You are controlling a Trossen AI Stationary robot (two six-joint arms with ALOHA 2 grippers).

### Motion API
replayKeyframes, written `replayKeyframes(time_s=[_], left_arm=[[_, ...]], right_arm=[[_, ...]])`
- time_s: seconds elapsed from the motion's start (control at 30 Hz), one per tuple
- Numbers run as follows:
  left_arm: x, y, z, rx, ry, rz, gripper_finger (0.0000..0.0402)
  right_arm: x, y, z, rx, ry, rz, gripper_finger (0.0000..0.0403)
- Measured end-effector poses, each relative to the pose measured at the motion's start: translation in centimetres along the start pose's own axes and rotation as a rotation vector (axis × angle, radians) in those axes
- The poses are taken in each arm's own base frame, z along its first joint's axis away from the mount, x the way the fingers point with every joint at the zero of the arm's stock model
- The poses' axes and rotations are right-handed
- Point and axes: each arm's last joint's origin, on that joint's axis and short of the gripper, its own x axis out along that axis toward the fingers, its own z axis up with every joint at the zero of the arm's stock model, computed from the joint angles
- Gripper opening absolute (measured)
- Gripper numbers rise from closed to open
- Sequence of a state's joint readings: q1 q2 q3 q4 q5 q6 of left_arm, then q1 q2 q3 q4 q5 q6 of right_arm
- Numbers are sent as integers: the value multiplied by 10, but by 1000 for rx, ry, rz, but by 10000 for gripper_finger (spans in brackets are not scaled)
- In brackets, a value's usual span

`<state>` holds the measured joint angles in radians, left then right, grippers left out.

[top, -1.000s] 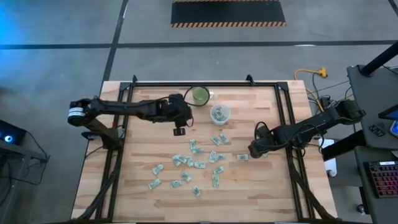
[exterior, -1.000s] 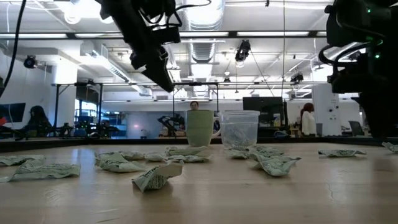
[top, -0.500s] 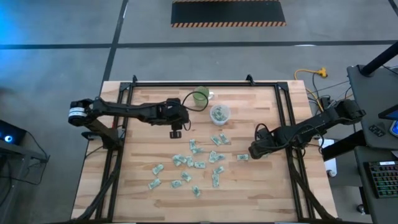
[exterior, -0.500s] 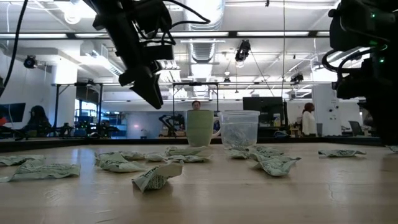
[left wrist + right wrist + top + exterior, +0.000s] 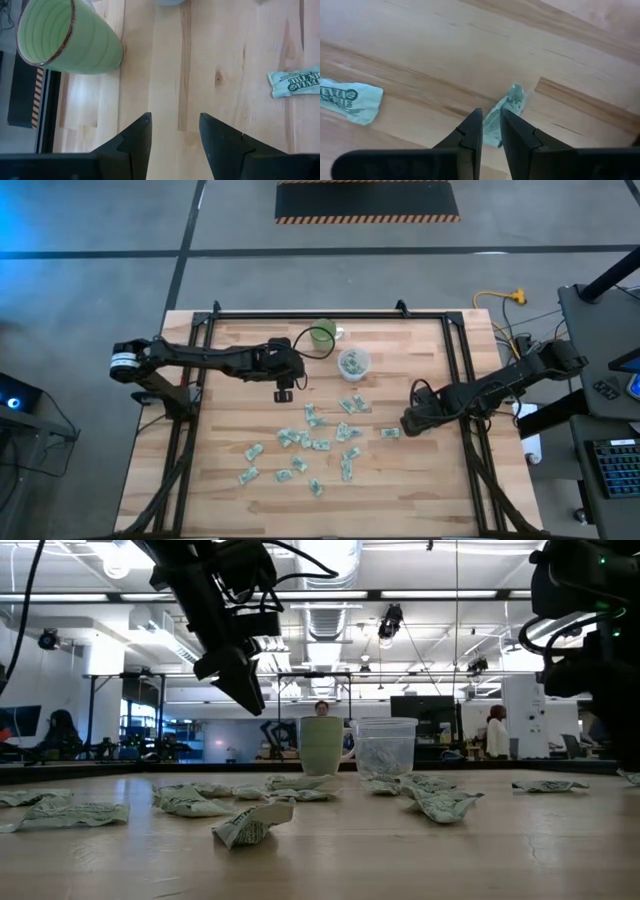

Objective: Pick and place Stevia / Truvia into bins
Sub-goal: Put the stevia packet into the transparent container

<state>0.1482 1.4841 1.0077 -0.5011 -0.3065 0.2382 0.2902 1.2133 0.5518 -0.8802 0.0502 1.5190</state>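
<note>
The right gripper (image 5: 491,131) sits low over the pale wooden table (image 5: 230,430) at its right side, its dark fingers (image 5: 465,137) drawn narrow over a small pale green and white paper sachet (image 5: 502,115). The sachet lies on the wood under them, not yet gripped, with its crumpled far end sticking out ahead of the tips.

To do this step well, the grip probably needs to close firmly on the thin paper before the arm lifts straight up. It then has to carry the sachet across to the small round clear plastic cup (image 5: 353,362) at the back centre, which already holds several sachets. The release should come only once the tips are squarely over the rim, since a sachet this light could catch the edge and fall outside.

The target sachet's long axis runs along the line of the fingers, pointing forward and slightly to one side. Another flat sachet (image 5: 349,100) lies near it on the wood, its long side across that line.

The left gripper (image 5: 175,131) hangs above bare table with its jaws apart and nothing between them, close to a light green ribbed cup (image 5: 65,37) that stands just beside the clear one. The remaining sachets (image 5: 300,442) lie scattered over the table's middle — well apart from both cups.
</note>
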Motion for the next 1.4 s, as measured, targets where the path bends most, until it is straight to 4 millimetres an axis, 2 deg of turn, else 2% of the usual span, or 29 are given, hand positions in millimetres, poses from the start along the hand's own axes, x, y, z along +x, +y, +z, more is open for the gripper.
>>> replayKeyframes(time_s=[0.27,0.5,0.67,0.77,0.9,1.1,1.27,1.4], left_arm=[[0,-1,0,0,-4,-14,148],[0,-1,0,-22,-5,-14,148],[0,-1,0,-24,-8,-15,148],[0,-1,1,-24,-10,-15,148],[0,0,2,-27,-18,-13,148],[0,0,1,-28,-17,-13,148],[0,0,2,-29,-22,-12,148],[0,0,2,-30,-23,-12,148]], right_arm=[[2,-3,-2,-15,0,-23,58],[16,-12,-3,-15,0,-26,59],[15,-11,-3,-27,4,-23,56],[14,-9,-3,-75,4,-13,42],[11,-3,-3,-160,-1,28,13],[7,10,0,-368,-94,123,9],[-2,27,4,-633,-267,213,9],[-16,40,9,-810,-472,202,9]])
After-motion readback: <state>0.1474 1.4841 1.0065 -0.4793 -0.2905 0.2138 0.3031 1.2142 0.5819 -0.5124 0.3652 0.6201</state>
